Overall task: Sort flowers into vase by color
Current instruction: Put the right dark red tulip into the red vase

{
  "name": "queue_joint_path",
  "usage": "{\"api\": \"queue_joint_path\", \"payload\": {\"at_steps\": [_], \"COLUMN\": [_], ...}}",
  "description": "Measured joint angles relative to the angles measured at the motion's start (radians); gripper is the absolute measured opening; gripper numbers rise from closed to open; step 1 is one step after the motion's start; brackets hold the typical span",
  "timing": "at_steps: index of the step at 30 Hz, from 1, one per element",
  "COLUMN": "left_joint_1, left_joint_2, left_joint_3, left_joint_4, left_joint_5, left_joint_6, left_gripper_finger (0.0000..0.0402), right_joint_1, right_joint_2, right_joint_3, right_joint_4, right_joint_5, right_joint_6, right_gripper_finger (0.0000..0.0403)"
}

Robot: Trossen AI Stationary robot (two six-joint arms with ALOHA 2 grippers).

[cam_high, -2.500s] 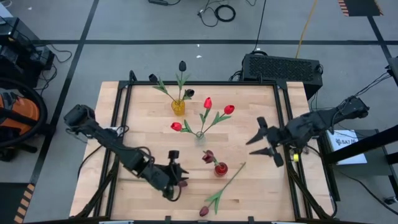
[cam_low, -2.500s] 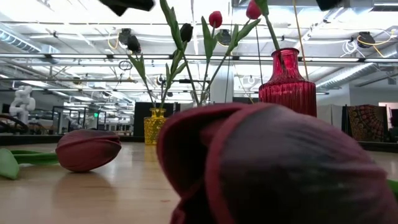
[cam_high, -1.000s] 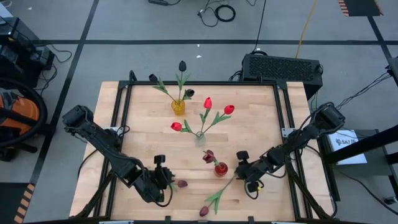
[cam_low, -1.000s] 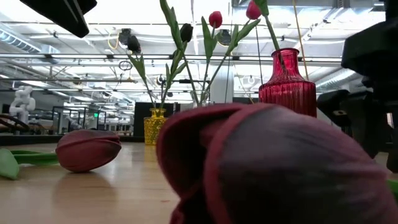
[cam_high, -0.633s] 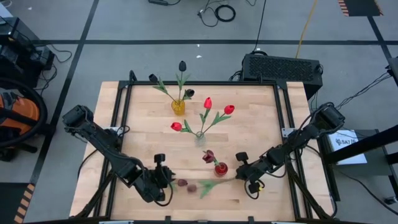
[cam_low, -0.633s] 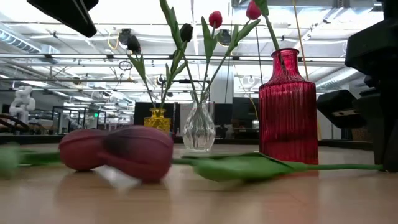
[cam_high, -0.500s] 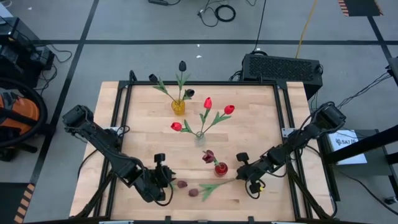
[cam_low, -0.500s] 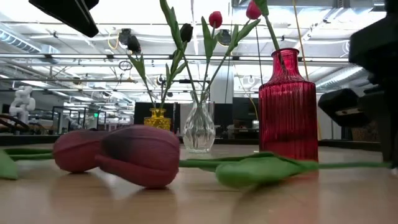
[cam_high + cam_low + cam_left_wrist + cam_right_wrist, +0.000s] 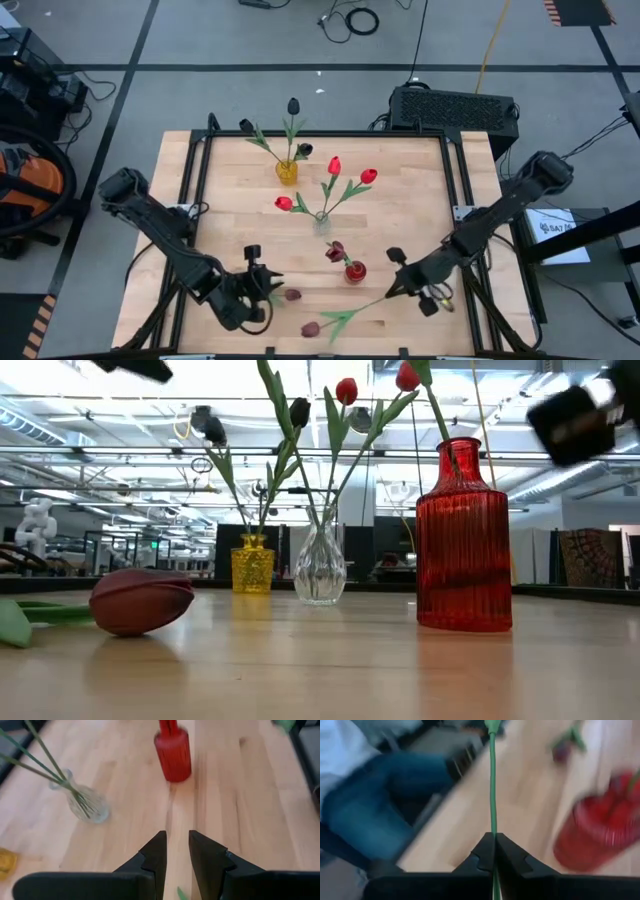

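Wooden slats of the surface (image 9: 400,215) fill the middle of the high view, with three vases in a loose diagonal: the yellow vase (image 9: 287,172) toward the upper middle holding near-black tulips, the clear vase (image 9: 321,220) at centre with bright red ones, and the red vase (image 9: 355,271) just below it with a maroon head.

My right end effector (image 9: 392,289) sits in the lower right of the high view, pinched shut on the thin green stem of the maroon tulip (image 9: 311,328), whose head trails toward the lower middle; in my right wrist view the stem (image 9: 493,780) runs straight out from between my closed fingers. My left end effector (image 9: 268,290) waits at the lower left, fingers narrowly parted (image 9: 176,851), holding nothing that I can see. A second loose tulip (image 9: 292,295) lies just beside it on the wood.

My grip is at the very tip of a long, limp stem, so I judge the head could swing or drag, and the stem could slide out of my pinch. The leaf may catch the red vase as I bring it round, and that narrow-necked vase might tip.

Compared with a second ago, my right end effector has closed and lifted away from the vase, the tulip has been dragged across the wood, and the head has gone from the front of the low view.
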Motion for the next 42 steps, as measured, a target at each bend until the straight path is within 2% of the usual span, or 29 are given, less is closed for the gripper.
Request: {"api": "queue_joint_path", "payload": {"at_steps": [5,8,14,16,19,22,25,29,32,35,42], "left_joint_1": [-0.035,-0.043,-0.007,0.016,0.056,0.103,0.128,0.139,0.141,0.138,0.157], "left_joint_2": [-0.038,-0.040,-0.015,0.005,0.046,0.104,0.154,0.193,0.202,0.205,0.205], "left_joint_3": [0.000,0.000,0.000,0.000,0.000,0.000,0.000,0.003,0.009,0.010,0.037], "left_joint_4": [0.115,0.308,0.808,0.978,1.165,1.312,1.447,1.490,1.497,1.495,1.494], "left_joint_5": [-0.103,-0.153,-0.162,-0.123,-0.010,0.131,0.216,0.241,0.279,0.312,0.311], "left_joint_6": [0.073,0.248,0.657,0.773,0.890,0.952,1.023,1.078,1.095,1.095,1.092], "left_gripper_finger": [0.0089,0.0089,0.0089,0.0089,0.0089,0.0089,0.0089,0.0089,0.0089,0.0089,0.0089], "right_joint_1": [0.031,0.034,0.026,0.020,0.003,-0.006,-0.006,-0.006,-0.006,-0.007,-0.038], "right_joint_2": [-0.112,-0.134,-0.093,-0.058,0.013,0.105,0.197,0.296,0.337,0.355,0.355], "right_joint_3": [0.000,0.001,0.002,0.002,0.006,0.033,0.090,0.173,0.222,0.250,0.269], "right_joint_4": [0.119,0.287,0.654,0.746,0.874,0.937,0.955,0.952,0.958,0.952,0.929], "right_joint_5": [0.044,0.077,0.091,0.093,0.094,0.094,0.104,0.128,0.201,0.245,0.246], "right_joint_6": [-0.086,-0.186,-0.386,-0.441,-0.491,-0.519,-0.545,-0.569,-0.599,-0.610,-0.571], "right_gripper_finger": [0.0000,0.0000,0.0000,0.0000,0.0000,0.0000,0.0000,0.0000,0.0000,0.0000,0.0000]}}
